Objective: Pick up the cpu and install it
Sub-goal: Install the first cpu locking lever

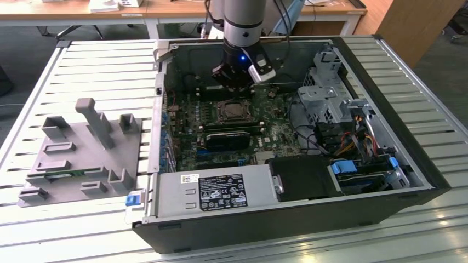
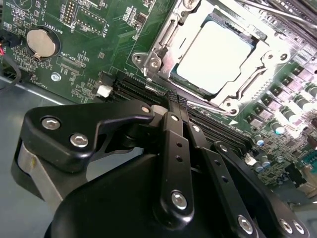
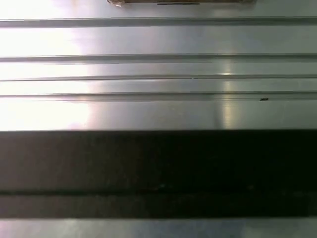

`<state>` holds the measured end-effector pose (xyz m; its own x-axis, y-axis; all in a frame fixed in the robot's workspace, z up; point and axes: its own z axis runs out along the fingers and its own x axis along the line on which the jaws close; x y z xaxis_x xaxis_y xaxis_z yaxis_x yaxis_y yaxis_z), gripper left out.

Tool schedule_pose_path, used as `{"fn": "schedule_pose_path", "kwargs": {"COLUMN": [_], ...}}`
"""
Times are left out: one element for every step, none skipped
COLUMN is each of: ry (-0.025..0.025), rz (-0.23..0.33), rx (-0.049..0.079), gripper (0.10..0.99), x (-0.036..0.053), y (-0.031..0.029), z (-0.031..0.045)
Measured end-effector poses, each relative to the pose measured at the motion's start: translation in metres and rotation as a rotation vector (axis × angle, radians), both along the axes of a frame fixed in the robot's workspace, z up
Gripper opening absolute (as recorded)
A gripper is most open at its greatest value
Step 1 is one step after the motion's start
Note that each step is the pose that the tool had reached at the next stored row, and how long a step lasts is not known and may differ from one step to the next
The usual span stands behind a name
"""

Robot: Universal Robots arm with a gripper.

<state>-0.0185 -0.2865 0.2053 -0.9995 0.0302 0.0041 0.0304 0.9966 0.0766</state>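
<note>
Now cpu (image 2: 214, 58) seated in socket, hand (image 2: 177, 101) just beside, apart

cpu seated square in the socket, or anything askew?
Nothing stands out. The square silver-topped cpu lies flat and square inside the metal socket frame on the green motherboard. The black gripper hangs beside it, holding nothing.

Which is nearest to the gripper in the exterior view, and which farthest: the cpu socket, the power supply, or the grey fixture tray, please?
From the gripper:
1. cpu socket, just below it on the motherboard.
2. power supply, at the case's near edge.
3. grey fixture tray, outside the case, on the exterior view's left.
</note>
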Motion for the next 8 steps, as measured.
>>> {"fn": "schedule_pose_path", "kwargs": {"ry": [0.0012,0.0026,0.0037,0.0049,0.0062,0.0074,0.0079,0.0081], "rz": [0.0,0.0,0.0,0.0,0.0,0.0,0.0,0.0], "rx": [0.0,0.0,0.0,0.0,0.0,0.0,0.0,0.0], "gripper": [0.106,0.106,0.106,0.106,0.106,0.106,0.106,0.106], "x": [0.0008,0.0017,0.0024,0.003,0.0038,0.0045,0.0048,0.0049], "y": [0.0,0.0,0.0,0.0,0.0,0.0,0.0,0.0], "z": [-0.0007,-0.0015,-0.0022,-0.003,-0.0038,-0.0044,-0.0045,-0.0045]}}
